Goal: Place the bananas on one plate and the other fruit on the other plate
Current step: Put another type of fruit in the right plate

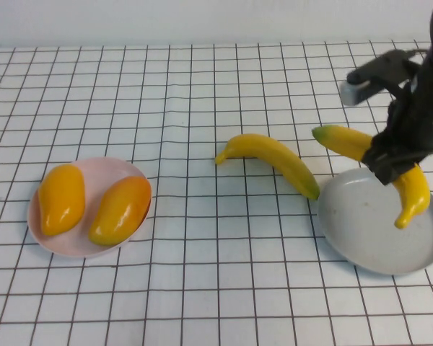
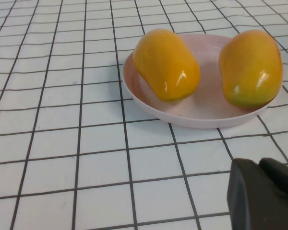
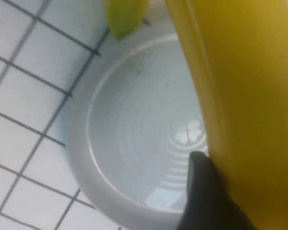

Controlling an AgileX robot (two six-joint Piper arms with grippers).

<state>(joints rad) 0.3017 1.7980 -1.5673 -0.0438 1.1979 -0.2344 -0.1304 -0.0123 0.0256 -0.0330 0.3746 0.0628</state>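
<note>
Right tool [image 1: 395, 164] over the far rim of the grey plate [image 1: 361, 238], clamped on the middle of one banana [image 1: 411, 189], green tip pointing back toward the robot's left and the other end hanging down over the plate bowl; from the right wrist view, yellow skin pressed against a dark finger [image 3: 206, 201], with the plate directly below. Second banana [image 1: 274, 160] lying on the gridded bench [image 1: 202, 288] just left of the grey plate, its lower end touching or nearly touching the rim. Pink plate [image 1: 40, 231] well apart on the robot's left, carrying both mango-like fruits [image 1: 61, 198], side by side, the redder one [image 1: 121, 209] nearer the centre of the bench. Left tool [image 2: 264, 196] parked low beside the pink plate, only a dark corner showing; closed, holding nothing. Judged from the gloss: plastic fruit, light, stiff and slippery, so unlikely to bruise but prone to swivel or slide out of a narrow pinch. Best hold across the thick middle of the curve, near the balance point, as with the held one. Likely some rocking on the curved back once set down, so a low release well inside the rim looks wise. Mango half seemingly done; banana half in progress.
</note>
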